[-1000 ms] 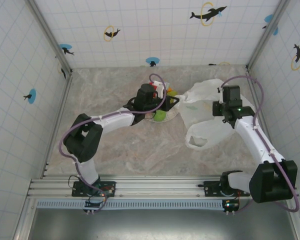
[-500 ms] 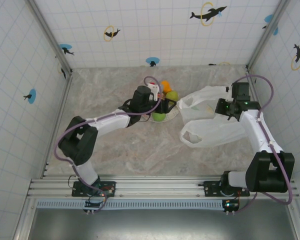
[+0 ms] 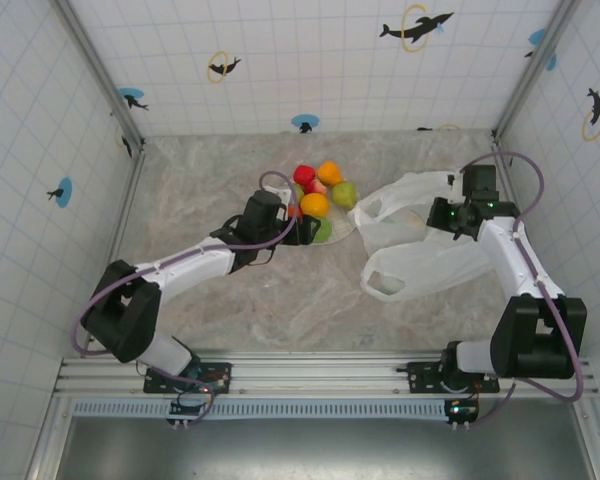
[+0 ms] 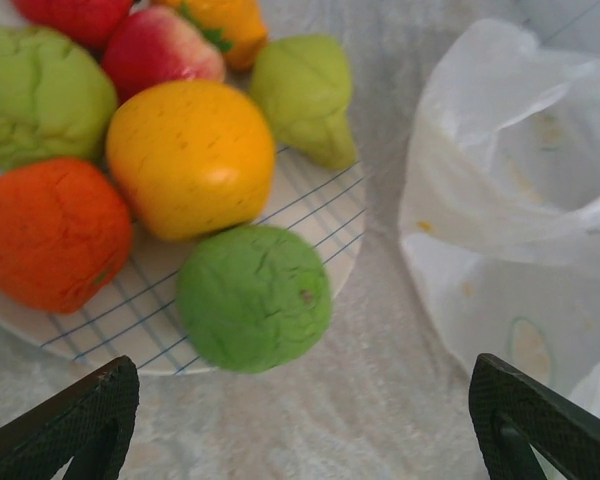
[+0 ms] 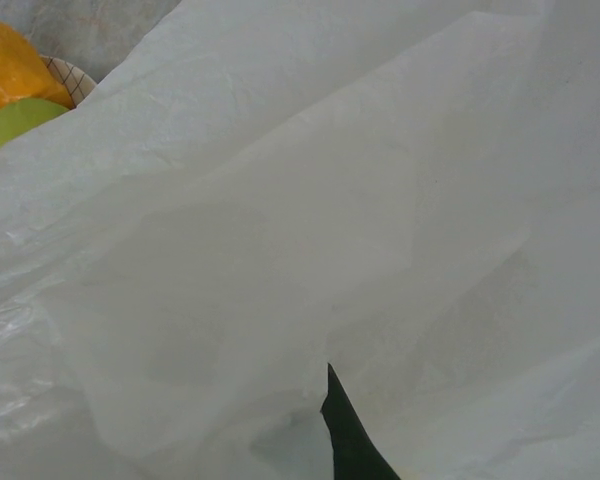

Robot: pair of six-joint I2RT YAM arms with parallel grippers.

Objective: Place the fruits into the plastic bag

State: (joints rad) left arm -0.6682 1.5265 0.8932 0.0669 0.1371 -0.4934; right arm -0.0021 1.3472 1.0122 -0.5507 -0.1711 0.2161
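A: Where were the fruits [image 3: 314,204] found at this moment?

B: All of them were seen together on the white plate [image 4: 325,262], and none was seen in the plastic bag [image 4: 510,190]. The plate was lying just beside the bag, and the bag was spread on the table [image 3: 280,300].

A: How was the left gripper [image 4: 300,410] held?

B: Its fingers were seen wide apart, with nothing between them, low over the near rim of the plate. The green round fruit [image 4: 253,297] was lying nearest to it, at the plate's edge, close against the yellow-orange fruit [image 4: 192,157].

A: And the right gripper [image 3: 442,213]?

B: It was placed at the upper part of the bag. In the right wrist view one dark finger [image 5: 352,440] was seen among the white folds. Whether the film was clamped could not be told.

A: How was the step to be done well?

B: It was judged that the green round fruit should be taken first. It was best approached from above, with the fingers set on its two free sides, so that the yellow-orange fruit was not pushed. As the fruit looked round, it was to be gripped across its middle. Otherwise it could be squeezed out and rolled off the plate. The mouth of the bag was to be held open, because such thin film is easily collapsed.
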